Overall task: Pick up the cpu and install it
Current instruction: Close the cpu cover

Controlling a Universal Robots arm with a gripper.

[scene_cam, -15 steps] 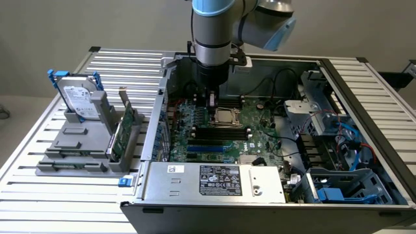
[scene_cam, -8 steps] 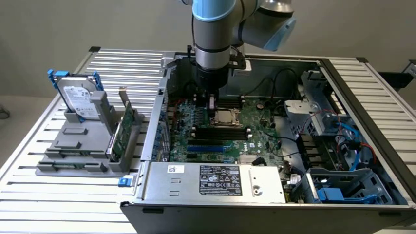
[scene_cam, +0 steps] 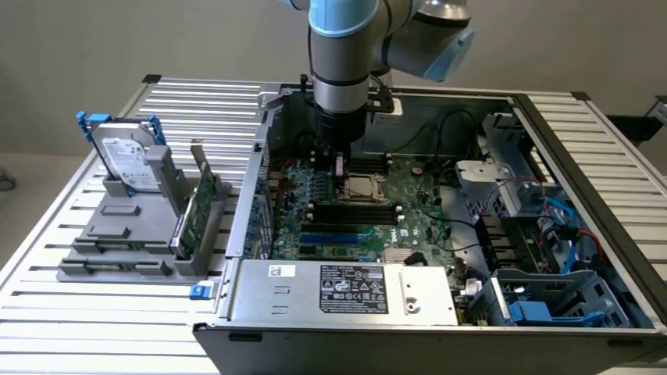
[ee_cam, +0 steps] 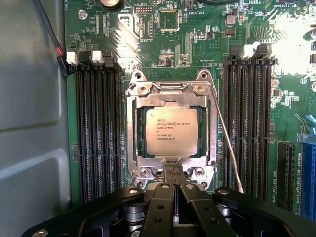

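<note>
Since the cpu already lies flat in its socket at the middle of the circuit board, the placing looks done, and the claw hangs shut and empty over the socket's edge, latching unclear.

The arm stands vertical at the far middle of the scene, wrist pointing straight down. The gripper has both black fingers pressed together.
</note>
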